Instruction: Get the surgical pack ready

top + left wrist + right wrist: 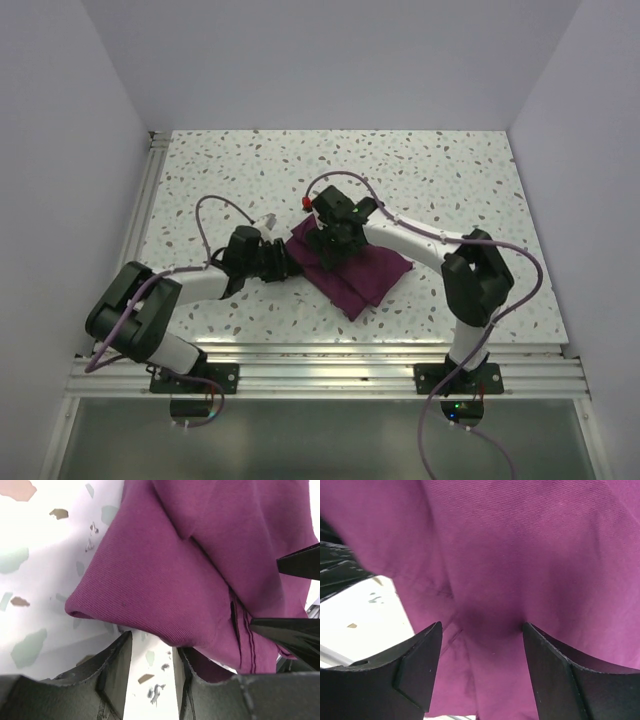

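Note:
The surgical pack [362,272] is a plum-purple cloth folded into a flat bundle at the middle of the speckled table [430,180]. My right gripper [330,246] points down over its left part. In the right wrist view [482,630] its jaws are wide open with both tips touching the cloth [520,555]. My left gripper [287,258] lies low at the bundle's left edge. In the left wrist view [152,647] it is open, with bare table between the fingers and the folded edge of the cloth [165,580] just past the tips, overlapping the right one. The right gripper's fingers [300,564] show there too.
An aluminium rail [150,190] runs along the table's left side, and a double rail [330,365] crosses the front by the arm bases. White walls enclose the table. A small red part [303,203] sits by the right arm's cable.

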Controlling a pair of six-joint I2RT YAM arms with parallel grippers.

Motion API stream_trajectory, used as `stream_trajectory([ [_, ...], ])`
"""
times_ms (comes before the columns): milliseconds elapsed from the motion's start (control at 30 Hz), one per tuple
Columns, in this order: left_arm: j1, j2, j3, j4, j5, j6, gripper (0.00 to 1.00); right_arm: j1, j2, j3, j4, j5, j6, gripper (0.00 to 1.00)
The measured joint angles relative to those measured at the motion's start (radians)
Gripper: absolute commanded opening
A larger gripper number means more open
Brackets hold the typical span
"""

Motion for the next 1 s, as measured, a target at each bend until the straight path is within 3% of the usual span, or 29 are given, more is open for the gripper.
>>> stream_trajectory([
  [133, 0.0, 0.051, 0.031, -0.002, 0.0, 0.002, 0.41, 0.0, 0.042, 0.029, -0.016, 0.042, 0.0, 0.63],
  [200, 0.0, 0.076, 0.052, -0.005, 0.0, 0.002, 0.4, 0.0, 0.055, 0.04, -0.018, 0.059, 0.0, 0.55],
  [467, 0.002, 0.14, 0.151, -0.026, -0.032, 0.022, 0.39, 0.0, 0.077, 0.08, -0.03, 0.13, -0.006, 0.4],
  [600, 0.002, 0.14, 0.163, -0.029, -0.051, 0.029, 0.39, 0.0, 0.096, 0.085, -0.027, 0.172, -0.009, 0.14],
  [633, 0.002, 0.14, 0.163, -0.03, -0.053, 0.029, 0.39, 0.0, 0.097, 0.085, -0.027, 0.175, -0.008, 0.03],
  [667, 0.002, 0.139, 0.163, -0.03, -0.053, 0.029, 0.39, 0.0, 0.097, 0.085, -0.027, 0.177, -0.011, 0.0],
  [833, 0.001, 0.11, 0.11, 0.005, -0.046, 0.02, 0.39, -0.002, 0.094, 0.085, -0.023, 0.14, -0.005, 0.0],
  [1000, -0.007, 0.055, -0.01, 0.081, -0.029, -0.028, 0.37, -0.04, 0.068, 0.084, -0.017, -0.003, -0.002, 0.0],
])
